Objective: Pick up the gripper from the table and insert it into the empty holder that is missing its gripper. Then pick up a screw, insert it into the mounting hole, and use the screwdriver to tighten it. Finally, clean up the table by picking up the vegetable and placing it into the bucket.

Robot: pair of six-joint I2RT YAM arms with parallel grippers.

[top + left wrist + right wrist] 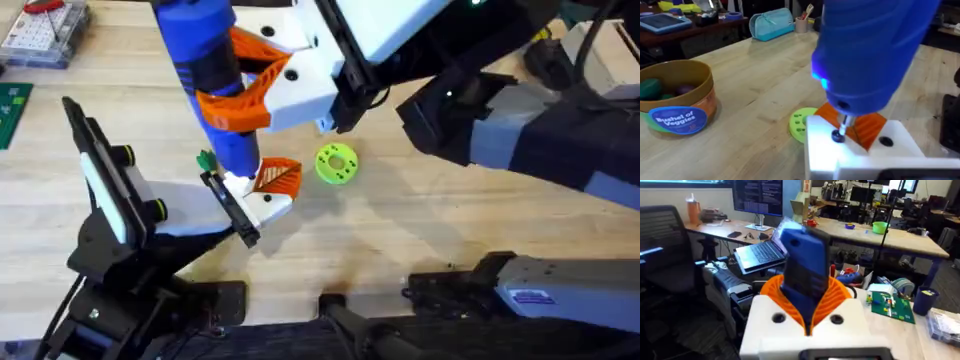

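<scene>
The blue screwdriver [205, 40] stands nearly upright, and my right gripper [245, 88] is shut on it with white fingers and orange pads [840, 297]. Its blue body [802, 265] rises between those pads. Its metal bit [844, 122] rests on a screw [838, 135] in the white gripper [860, 150], whose orange ribbed pad [280, 177] shows beside the tool. That gripper [268, 200] sits on the black holder [232, 208] at the end of my left arm [110, 190]. The orange bucket [675, 107] stands apart on the table and holds a green vegetable [650, 89] and a purple one.
A lime-green disc with holes [335, 164] lies just right of the white gripper. A clear parts box [40, 30] and a green board [12, 105] sit at the far left. A light blue pouch [771, 23] lies farther back. The right arm's dark body [520, 120] spans the right side.
</scene>
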